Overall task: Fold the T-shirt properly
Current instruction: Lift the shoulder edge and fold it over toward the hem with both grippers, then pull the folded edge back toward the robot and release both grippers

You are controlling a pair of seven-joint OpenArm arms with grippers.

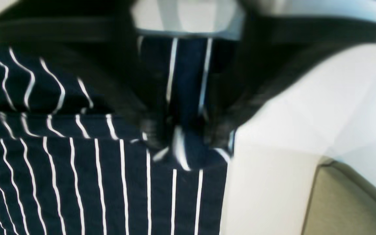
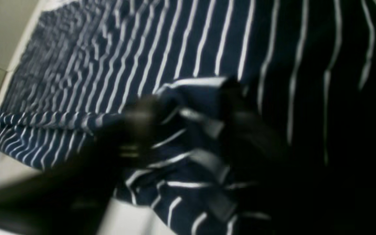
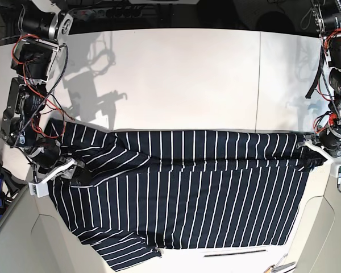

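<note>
The dark navy T-shirt (image 3: 204,187) with thin white stripes lies spread across the near half of the white table, its top edge folded over as a band. In the left wrist view my left gripper (image 1: 181,138) is partly open around a bunched bit of the shirt's (image 1: 77,182) edge at the cloth's corner. In the base view the left gripper (image 3: 306,143) sits at the shirt's far right top corner. My right gripper (image 2: 191,124) is open around a crumpled fold of the shirt (image 2: 142,49). In the base view the right gripper (image 3: 75,165) is at the left edge, near a sleeve.
The bare white table (image 3: 187,79) stretches behind the shirt. Beige side panels flank the table at the left (image 3: 11,239) and right (image 3: 329,227). The table's edge and a beige surface (image 1: 348,202) show right of the cloth. A sleeve (image 3: 125,253) hangs at the front.
</note>
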